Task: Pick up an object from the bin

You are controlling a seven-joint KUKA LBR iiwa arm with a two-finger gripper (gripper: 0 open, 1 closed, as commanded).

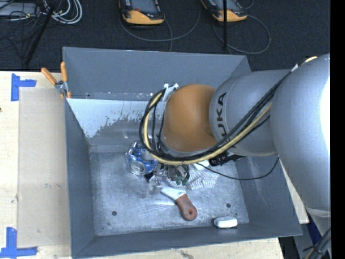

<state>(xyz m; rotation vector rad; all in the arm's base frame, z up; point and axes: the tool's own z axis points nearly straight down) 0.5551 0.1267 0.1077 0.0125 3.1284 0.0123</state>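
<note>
My gripper (163, 178) is low in the middle of the bin, mostly hidden under the arm's wrist. Right beside it on the left lies a crumpled blue and clear plastic thing (137, 160), touching or nearly touching it. Just below it on the bin floor is a tool with a brown rounded handle and a white blade (182, 203), lying aslant. On its right, a piece of white mesh (204, 180) is partly covered by the arm.
A small white oblong block (225, 222) lies near the bin's front right corner. The arm with its orange cover and looped cables spans the bin's right half. Bare floor stretches along the bin's left and front left.
</note>
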